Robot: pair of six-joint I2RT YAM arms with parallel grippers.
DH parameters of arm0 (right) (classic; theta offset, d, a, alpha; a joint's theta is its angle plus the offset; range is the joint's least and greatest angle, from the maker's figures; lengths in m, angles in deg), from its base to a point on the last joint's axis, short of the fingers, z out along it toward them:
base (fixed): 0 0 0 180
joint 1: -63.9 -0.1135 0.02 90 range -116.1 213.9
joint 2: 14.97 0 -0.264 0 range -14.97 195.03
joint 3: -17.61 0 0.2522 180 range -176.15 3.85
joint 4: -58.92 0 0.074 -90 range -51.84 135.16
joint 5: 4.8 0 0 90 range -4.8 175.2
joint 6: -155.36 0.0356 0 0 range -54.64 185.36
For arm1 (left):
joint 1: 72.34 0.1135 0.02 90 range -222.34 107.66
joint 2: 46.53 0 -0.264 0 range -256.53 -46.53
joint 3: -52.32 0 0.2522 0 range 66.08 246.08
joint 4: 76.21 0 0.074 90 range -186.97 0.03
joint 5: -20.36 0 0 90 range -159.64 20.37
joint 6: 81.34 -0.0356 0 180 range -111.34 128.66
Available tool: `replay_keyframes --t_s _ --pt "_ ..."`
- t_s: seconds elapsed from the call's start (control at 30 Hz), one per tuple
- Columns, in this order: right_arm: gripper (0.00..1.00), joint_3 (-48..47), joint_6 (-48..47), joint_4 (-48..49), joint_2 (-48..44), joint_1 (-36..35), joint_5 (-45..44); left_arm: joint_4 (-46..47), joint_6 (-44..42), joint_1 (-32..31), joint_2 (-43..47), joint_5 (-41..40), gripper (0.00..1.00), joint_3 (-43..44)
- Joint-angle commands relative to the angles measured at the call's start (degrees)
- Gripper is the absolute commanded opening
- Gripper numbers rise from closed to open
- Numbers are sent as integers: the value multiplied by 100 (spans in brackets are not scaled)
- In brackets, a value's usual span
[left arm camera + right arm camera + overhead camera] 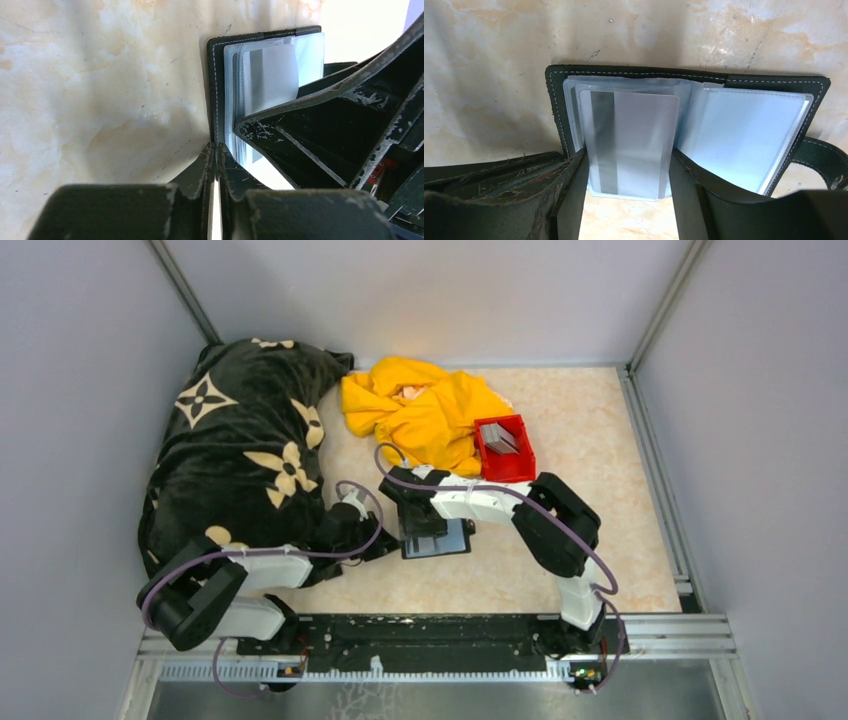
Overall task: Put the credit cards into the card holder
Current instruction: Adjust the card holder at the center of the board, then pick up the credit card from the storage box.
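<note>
The black card holder [450, 540] lies open on the table, its clear slotted sleeves facing up [744, 130]. My left gripper [216, 150] is shut on the edge of its black cover [215, 75]. My right gripper [626, 170] is over the holder's left half. Its fingers [574, 185] press both long edges of one grey credit card [634, 140] with a dark stripe, which lies over the sleeves. The holder's snap tab [819, 155] sticks out on the right. More grey credit cards [500, 438] sit in the red bin [510, 468].
A yellow cloth [425, 405] lies behind the holder, next to the red bin. A black patterned blanket [240, 440] fills the left side, close to my left arm. Grey walls enclose the table on three sides.
</note>
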Motion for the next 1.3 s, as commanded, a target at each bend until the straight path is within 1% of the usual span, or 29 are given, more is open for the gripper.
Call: replay_keyframes --t_s 0.0,0.2,0.33,0.43,0.7,0.9,1.0,1.17,1.27 --pt "59 55 19 -403 640 -123 -592 -99 27 -22 67 11 12 -142" --pt "71 102 130 -494 238 -165 -875 -238 21 -22 249 -113 12 -168" --pt "75 13 57 -521 -3 -165 -926 -333 17 -22 359 -229 12 -153" --pt "75 -67 -4 -547 -158 -165 -976 -420 20 -22 445 -334 14 -143" --pt "75 -328 -211 -641 -721 -156 -1228 -814 -11 -22 673 -518 14 -6" --pt "75 -516 -536 -606 -1252 14 -1267 -1234 -81 -22 924 -768 16 142" --pt "74 -555 -751 -588 -1535 261 -1357 -1449 -132 -22 1034 -874 18 256" --pt "73 -367 -1349 -218 -2082 1148 -1408 -1682 -295 -22 1077 -960 20 581" --pt "73 -320 -1740 46 -2122 1676 -1276 -1767 -396 -22 985 -946 23 845"
